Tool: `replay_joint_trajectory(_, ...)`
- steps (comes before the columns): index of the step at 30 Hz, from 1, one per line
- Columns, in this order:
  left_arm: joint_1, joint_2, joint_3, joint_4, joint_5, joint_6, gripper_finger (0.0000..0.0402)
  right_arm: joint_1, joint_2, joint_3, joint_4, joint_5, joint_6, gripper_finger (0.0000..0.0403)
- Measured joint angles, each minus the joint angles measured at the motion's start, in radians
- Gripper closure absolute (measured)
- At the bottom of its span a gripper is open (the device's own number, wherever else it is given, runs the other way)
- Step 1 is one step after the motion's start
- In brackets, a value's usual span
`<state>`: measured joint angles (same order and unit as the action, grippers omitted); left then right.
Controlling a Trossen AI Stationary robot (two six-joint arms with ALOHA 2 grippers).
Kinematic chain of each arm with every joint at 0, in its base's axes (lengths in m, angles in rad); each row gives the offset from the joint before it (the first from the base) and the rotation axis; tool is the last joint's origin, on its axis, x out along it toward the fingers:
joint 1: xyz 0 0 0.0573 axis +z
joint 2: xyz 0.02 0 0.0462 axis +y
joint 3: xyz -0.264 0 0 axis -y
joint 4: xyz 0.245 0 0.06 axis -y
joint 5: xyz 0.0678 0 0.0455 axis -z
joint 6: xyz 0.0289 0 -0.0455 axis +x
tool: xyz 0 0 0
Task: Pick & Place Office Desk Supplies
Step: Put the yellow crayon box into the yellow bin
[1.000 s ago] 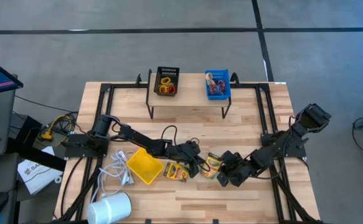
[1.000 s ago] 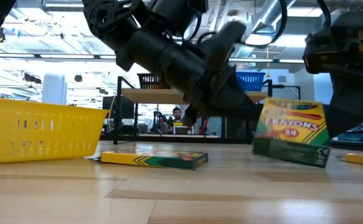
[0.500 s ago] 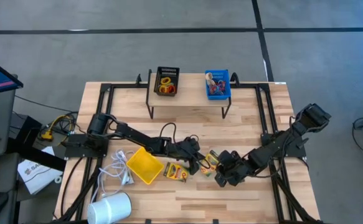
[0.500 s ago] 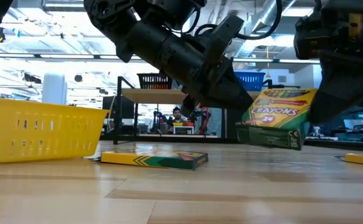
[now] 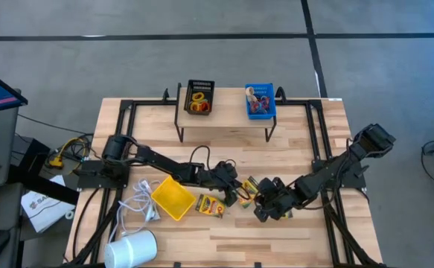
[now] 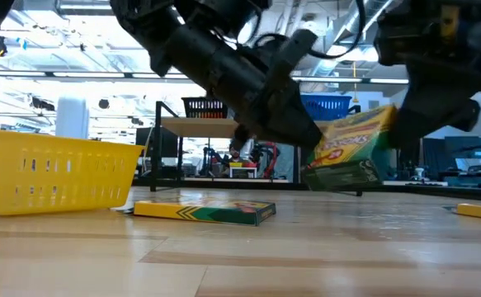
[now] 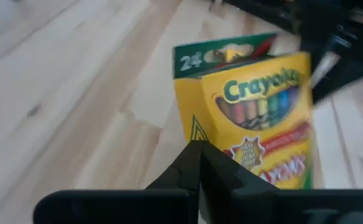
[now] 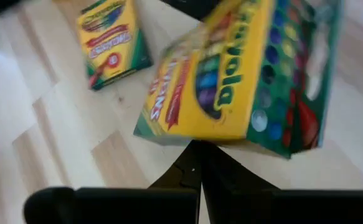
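Crayon box caught between my two closed grippers

Low view alone shows the yellow-and-green cardboard crayon box [image 6: 351, 148] tilted and clear of the pale wooden table [image 6: 323, 256]. From above it is only a small patch [image 5: 250, 187] between my left gripper [image 5: 235, 190] and my right gripper [image 5: 263, 199], near the table's middle. Both pairs of fingers are pressed shut, tips against or just beside the box, and I cannot tell which one bears it. My left wrist view gives the front face [image 7: 262, 124], where "Crayola" and "24" can be read. My right wrist view shows the box tilted and a second yellow-and-green crayon box [image 8: 113, 40] lying flat beyond it. That flat box [image 5: 211, 205] sits just beside the yellow slotted plastic bin [image 5: 173, 199].
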<state>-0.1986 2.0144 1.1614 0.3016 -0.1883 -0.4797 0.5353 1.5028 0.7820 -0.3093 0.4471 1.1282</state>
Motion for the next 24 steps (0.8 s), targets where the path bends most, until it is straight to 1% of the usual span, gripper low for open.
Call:
replay_joint_trajectory(2, -0.001, -0.026, -0.006, -0.009, -0.016, 0.005, 0.0402, -0.01, 0.0, 0.003, -0.007, 0.0, -0.014, 0.0403)
replay_joint_trajectory(8, -0.003, -0.106, -0.051, -0.009, -0.016, 0.024, 0.0402, -0.042, 0.0, 0.003, 0.013, 0.005, -0.059, 0.0403)
replay_joint_trajectory(12, -0.003, -0.141, -0.08, -0.012, -0.044, 0.024, 0.0402, -0.063, 0.0, 0.037, 0.006, -0.001, -0.115, 0.0403)
replay_joint_trajectory(17, -0.003, -0.161, -0.102, -0.024, -0.087, 0.023, 0.0402, -0.098, 0.0, 0.101, -0.021, -0.033, -0.195, 0.0403)
replay_joint_trajectory(24, -0.003, -0.179, -0.104, -0.062, -0.104, 0.02, 0.0402, -0.135, 0.0, 0.148, -0.029, -0.063, -0.268, 0.0403)
